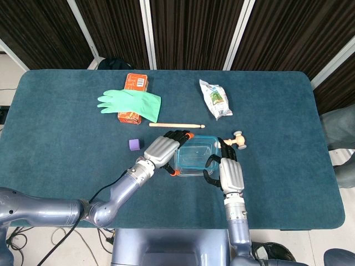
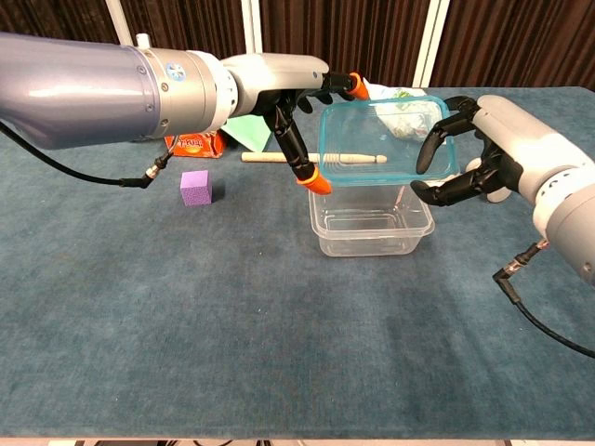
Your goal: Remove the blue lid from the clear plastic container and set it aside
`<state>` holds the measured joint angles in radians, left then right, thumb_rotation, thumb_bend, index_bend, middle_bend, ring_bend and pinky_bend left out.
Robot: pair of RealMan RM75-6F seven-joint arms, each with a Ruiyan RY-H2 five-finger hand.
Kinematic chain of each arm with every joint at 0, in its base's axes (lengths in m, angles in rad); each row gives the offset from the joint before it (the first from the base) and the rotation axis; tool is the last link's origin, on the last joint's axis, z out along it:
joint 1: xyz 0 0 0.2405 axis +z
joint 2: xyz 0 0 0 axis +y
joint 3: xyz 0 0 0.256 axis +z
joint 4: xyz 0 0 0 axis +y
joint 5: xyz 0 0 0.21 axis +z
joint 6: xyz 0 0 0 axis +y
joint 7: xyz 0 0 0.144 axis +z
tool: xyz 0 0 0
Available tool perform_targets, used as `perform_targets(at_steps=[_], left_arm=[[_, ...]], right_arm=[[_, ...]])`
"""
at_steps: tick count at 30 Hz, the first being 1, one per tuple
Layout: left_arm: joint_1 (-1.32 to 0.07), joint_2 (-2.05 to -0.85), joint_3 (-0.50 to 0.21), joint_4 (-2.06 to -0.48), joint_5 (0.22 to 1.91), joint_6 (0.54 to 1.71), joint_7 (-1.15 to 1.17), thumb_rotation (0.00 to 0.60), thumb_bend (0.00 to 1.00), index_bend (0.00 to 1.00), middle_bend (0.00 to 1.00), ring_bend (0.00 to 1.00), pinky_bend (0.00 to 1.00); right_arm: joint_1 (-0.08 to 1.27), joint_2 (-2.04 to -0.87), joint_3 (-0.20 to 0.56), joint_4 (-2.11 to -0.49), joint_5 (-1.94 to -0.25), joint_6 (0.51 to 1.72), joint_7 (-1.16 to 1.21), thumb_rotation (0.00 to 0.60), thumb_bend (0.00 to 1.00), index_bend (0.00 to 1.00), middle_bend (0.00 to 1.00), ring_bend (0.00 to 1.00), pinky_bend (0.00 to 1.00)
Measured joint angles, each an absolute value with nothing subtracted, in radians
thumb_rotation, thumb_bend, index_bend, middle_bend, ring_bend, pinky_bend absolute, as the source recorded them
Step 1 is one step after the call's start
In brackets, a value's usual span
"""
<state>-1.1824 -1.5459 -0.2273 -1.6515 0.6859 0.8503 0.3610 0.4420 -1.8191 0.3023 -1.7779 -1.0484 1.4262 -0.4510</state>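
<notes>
We have the blue lid point(image 2: 386, 141) lifted clear of the clear plastic container point(image 2: 374, 225), which sits open on the tabletop point(image 2: 186, 325) directly below it. The lid hangs tilted between both hands. The left robot hand point(image 2: 293, 102) pinches its left edge, with one orange-tipped finger under the rim and others over the top. The right robot hand point(image 2: 465, 153) has its dark fingers curled at the lid's right edge; we cannot tell whether they press it or only touch it.

We judge the lid to be light, thin and somewhat flexible, with smooth plastic that could slip from a fingertip pinch. The raised rim is the best place to hold it, since fingers can hook there. The container looks equally light and likely to skid if nudged.

Beyond the container lie a wooden stick point(image 1: 176, 125) and a small wooden mallet point(image 1: 239, 138). A purple cube point(image 1: 135, 144) sits to the left. Farther back, a green rubber glove point(image 1: 131, 103) is draped over an orange box point(image 1: 135, 88), and a snack packet point(image 1: 216, 98) lies to the right. Printing shows on both, but we cannot read it.
</notes>
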Motion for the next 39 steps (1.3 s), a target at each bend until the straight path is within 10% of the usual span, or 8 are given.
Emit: perform_targets(at_steps=[39], left_arm=[[-1.032,-1.379,-0.216,-1.775,0.9,0.896,0.22,0.6,0.0,0.0,0.0,0.0,0.08]], right_arm=[[0.358,-1.607,0.316,-1.723,-1.026,1.412,-0.345,0.6,0.74,0.6,0.07,0.0,0.0]])
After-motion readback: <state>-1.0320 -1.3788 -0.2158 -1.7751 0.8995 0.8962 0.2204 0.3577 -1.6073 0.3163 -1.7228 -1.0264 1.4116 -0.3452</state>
